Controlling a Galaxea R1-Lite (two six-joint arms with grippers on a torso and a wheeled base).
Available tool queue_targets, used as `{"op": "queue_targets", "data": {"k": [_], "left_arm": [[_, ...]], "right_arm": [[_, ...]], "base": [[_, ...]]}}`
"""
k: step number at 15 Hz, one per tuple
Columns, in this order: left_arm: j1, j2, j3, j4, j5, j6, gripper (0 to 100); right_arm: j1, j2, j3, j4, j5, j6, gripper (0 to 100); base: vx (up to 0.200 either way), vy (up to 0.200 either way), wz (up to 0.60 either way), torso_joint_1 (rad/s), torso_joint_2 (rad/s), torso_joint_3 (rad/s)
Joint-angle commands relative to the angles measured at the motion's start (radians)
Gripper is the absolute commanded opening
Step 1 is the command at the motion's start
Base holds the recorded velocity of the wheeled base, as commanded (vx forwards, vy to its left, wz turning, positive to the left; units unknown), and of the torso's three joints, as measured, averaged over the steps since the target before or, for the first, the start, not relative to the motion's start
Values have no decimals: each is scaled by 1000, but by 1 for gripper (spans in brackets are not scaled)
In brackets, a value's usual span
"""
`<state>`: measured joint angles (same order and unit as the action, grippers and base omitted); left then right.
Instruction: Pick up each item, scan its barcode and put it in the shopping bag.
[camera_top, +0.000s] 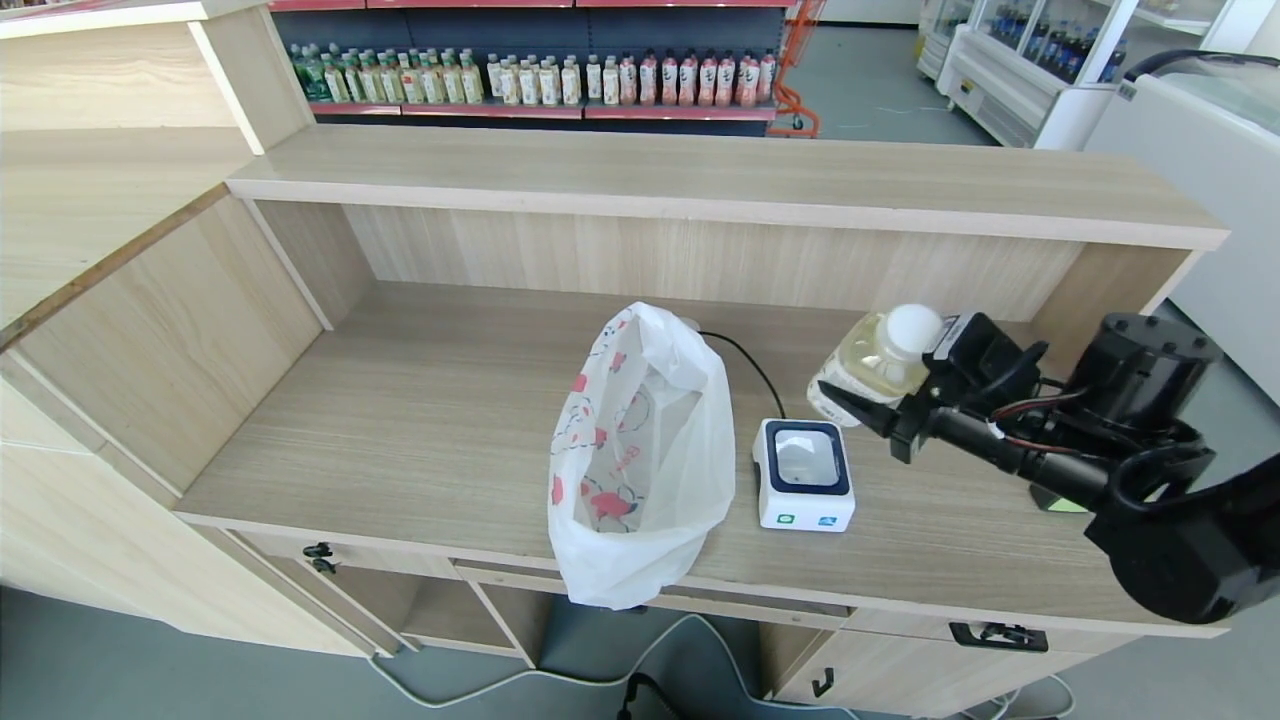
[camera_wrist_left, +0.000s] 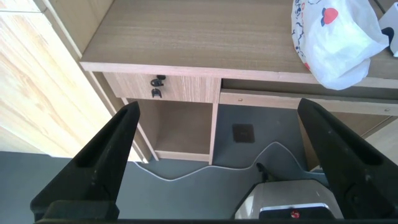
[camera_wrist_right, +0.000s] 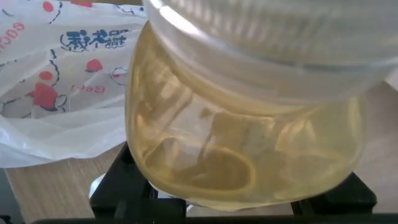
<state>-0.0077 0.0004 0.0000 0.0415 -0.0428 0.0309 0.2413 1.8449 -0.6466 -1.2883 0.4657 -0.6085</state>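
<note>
Bottle (camera_top: 872, 362) clamped in right gripper (camera_top: 893, 385), held aloft near scanner (camera_top: 803, 475), toward desk (camera_top: 420, 420) right edge, left gripper (camera_wrist_left: 221, 155) spread open, empty.

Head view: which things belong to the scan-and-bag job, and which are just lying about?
Job: bottle, held in the right end effector; scanner; bag.
Lying about: cable; shelf drinks beyond the counter; fridges.
</note>
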Motion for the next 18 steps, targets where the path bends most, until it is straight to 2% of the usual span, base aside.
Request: {"op": "queue_targets", "data": {"k": [1,2,9,12,18], "left_arm": [[0,0,0,0,0,0,100],[0,0,0,0,0,0,100],[0,0,0,0,0,0,100],[0,0,0,0,0,0,100],[0,0,0,0,0,0,100]], "right_arm": [[1,-263,88,141,-207,242,0],[-8,-316,108,205,-237,291,0],[-103,-414,225,245,-279,441,0],[-126,-484,220,385,-288,470,0],[-122,-513,257,394,-335,500,0]], "base": [[0,0,0,0,0,0],[0,0,0,0,0,0],[0,0,0,0,0,0],[0,0,0,0,0,0],[0,0,0,0,0,0]]}}
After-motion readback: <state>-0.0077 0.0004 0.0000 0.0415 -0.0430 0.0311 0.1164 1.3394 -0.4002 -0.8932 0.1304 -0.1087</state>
